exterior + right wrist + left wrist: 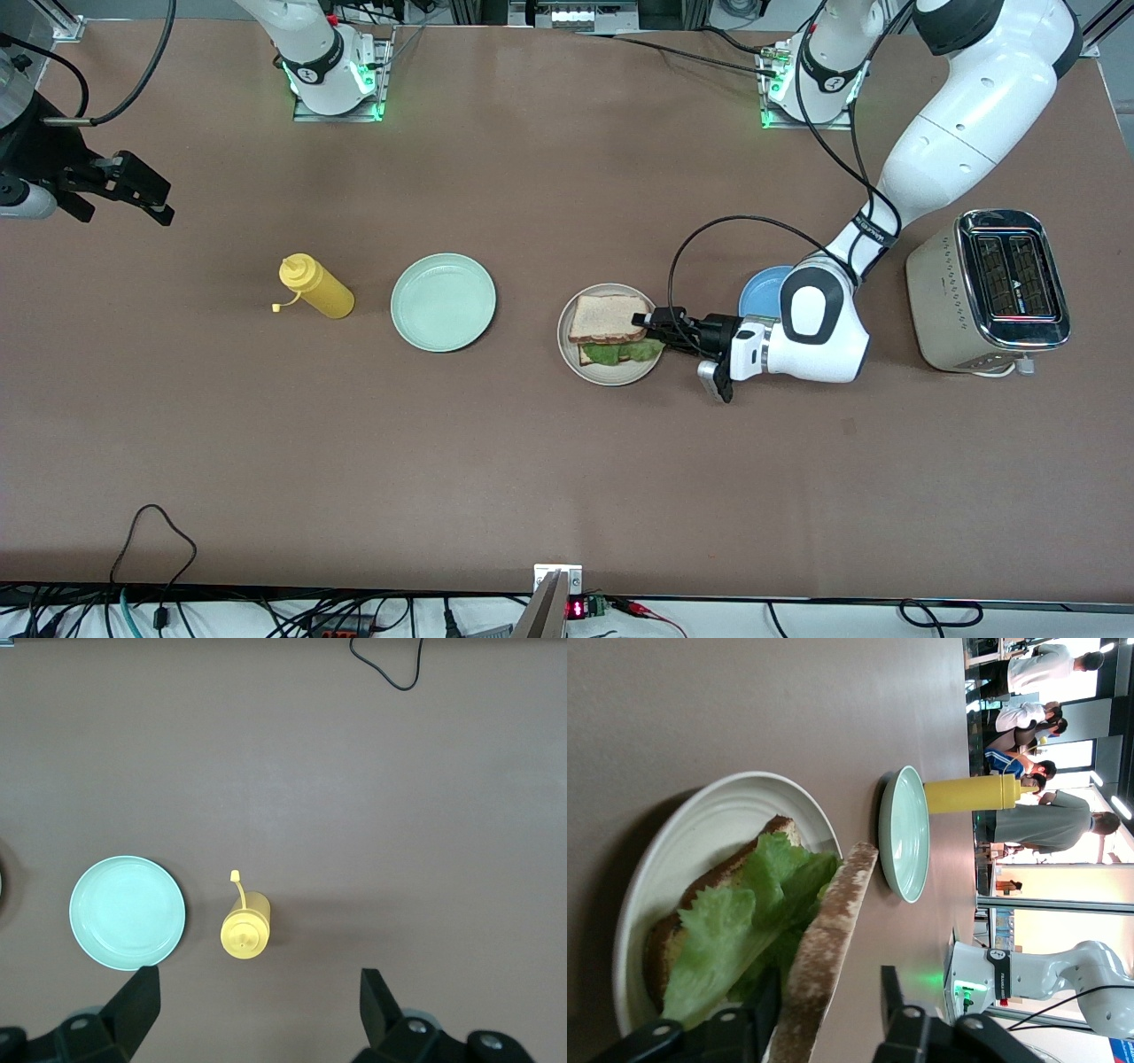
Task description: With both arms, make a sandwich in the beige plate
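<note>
On the beige plate [611,372], the left pincer [647,321] stands parted around the sandwich's [608,330] top slice; the right pincer [146,197] waits wide open.

1. The table [532,461] looks brown, flat and matt.
2. The beige plate [574,359] looks smooth with a soft shine.
3. The toast [602,317] looks dry and rough, with a floury edge.
4. The lettuce [735,921] looks crinkly.
5. The toaster [1010,266] has a shiny metal top.
6. The yellow bottle [321,289] looks like smooth plastic.
</note>
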`<action>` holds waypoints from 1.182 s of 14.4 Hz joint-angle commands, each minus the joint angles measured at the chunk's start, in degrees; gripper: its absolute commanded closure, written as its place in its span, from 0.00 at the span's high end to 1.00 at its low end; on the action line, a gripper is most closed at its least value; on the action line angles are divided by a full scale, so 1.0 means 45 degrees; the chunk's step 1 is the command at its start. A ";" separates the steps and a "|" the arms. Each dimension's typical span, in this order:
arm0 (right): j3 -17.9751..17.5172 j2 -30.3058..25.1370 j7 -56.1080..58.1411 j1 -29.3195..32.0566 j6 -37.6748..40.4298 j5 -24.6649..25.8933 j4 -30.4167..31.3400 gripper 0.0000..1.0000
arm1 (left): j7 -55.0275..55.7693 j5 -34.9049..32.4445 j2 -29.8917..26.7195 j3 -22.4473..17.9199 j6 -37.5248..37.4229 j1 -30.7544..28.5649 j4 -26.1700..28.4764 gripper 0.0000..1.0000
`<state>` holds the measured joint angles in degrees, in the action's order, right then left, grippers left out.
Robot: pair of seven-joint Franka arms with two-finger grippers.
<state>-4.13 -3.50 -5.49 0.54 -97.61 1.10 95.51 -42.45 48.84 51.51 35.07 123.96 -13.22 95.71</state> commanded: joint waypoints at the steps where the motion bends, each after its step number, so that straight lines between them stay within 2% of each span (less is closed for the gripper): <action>1: -0.0079 -0.0160 0.0107 0.0075 -0.0165 0.0048 0.0201 1.00 | -0.0196 -0.0614 -0.0488 -0.0138 -0.0086 -0.0070 -0.0175 1.00; 4: -0.0079 -0.0082 0.0107 0.0075 -0.0107 0.0048 0.0221 1.00 | -0.0117 -0.2820 -0.0997 -0.0079 -0.0204 -0.0518 -0.0371 1.00; 8: -0.0079 -0.0004 0.0107 0.0095 -0.0185 0.0048 0.0221 1.00 | 0.0349 -0.3858 -0.2009 -0.0138 -0.1313 -0.0637 -0.0488 1.00; 11: -0.0079 -0.0004 0.0088 0.0095 -0.0146 0.0028 0.0201 1.00 | 0.2026 -0.6040 -0.2872 -0.0138 -0.3378 -0.0793 -0.1285 1.00; 14: -0.0079 -0.0004 0.0088 0.0095 -0.0048 0.0028 0.0162 1.00 | 0.3336 -0.8580 -0.2873 -0.0118 -0.6171 -0.0793 -0.3081 1.00; 17: -0.0079 -0.0023 0.0126 0.0095 -0.0028 0.0048 0.0123 1.00 | 0.4157 -1.0320 -0.2912 -0.0118 -0.8070 -0.0812 -0.4002 1.00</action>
<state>-4.13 -2.77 -5.49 0.54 -97.81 1.10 95.71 -26.42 7.04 38.01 34.86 92.46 -17.35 80.81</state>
